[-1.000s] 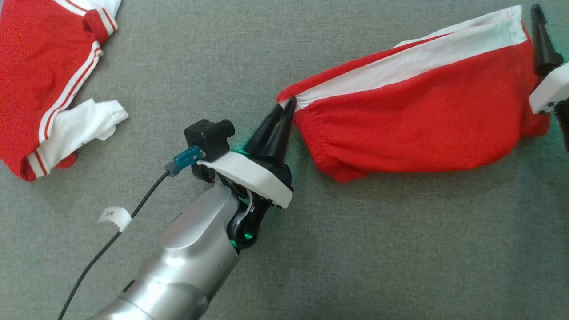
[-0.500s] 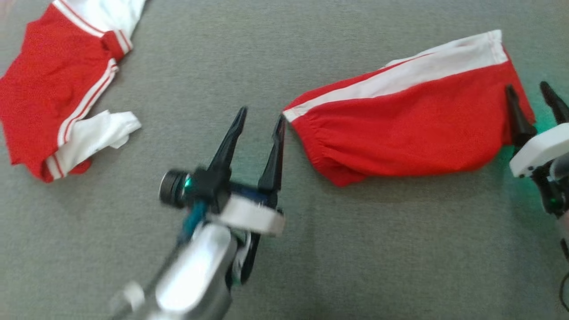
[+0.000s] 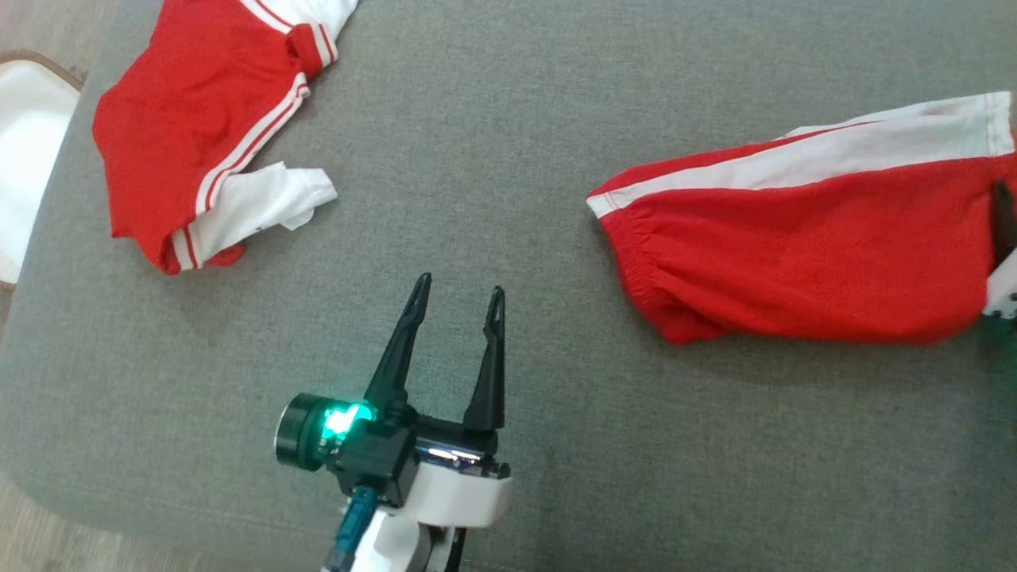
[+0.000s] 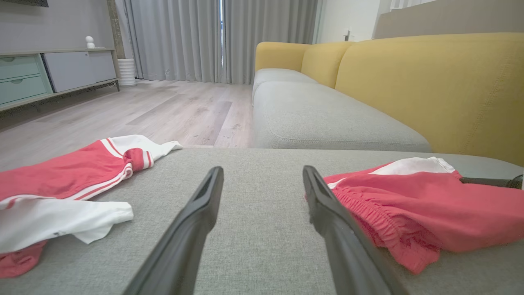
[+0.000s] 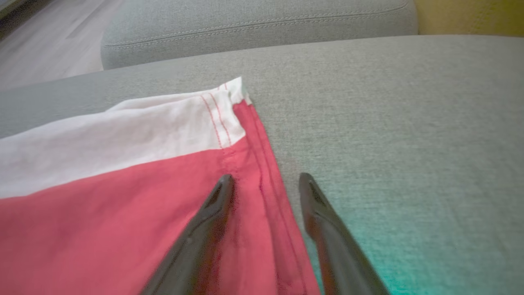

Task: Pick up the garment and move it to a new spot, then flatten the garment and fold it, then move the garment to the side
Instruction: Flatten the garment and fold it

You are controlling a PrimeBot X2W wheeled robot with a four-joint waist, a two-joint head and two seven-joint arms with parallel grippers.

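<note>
Head view: the red garment [image 3: 794, 262] with a white stripe lies flat on the right side of the grey seat [image 3: 508, 159]. The left gripper [image 3: 460, 286] is well apart from it, with its fingers spread wide and holding nothing. A second garment [image 3: 206, 135] lies at the far left.

Left wrist view: the garment's puckered waistband end is off to the right. The cloth looks soft, light and floppy, so I think it will sag and wrinkle when lifted.

Right wrist view: the right gripper [image 5: 266, 177] has its fingers apart at the hem, one over red cloth and one over the seat. They are not pinching it. The thick waistband and hem corners look best to grab.
</note>
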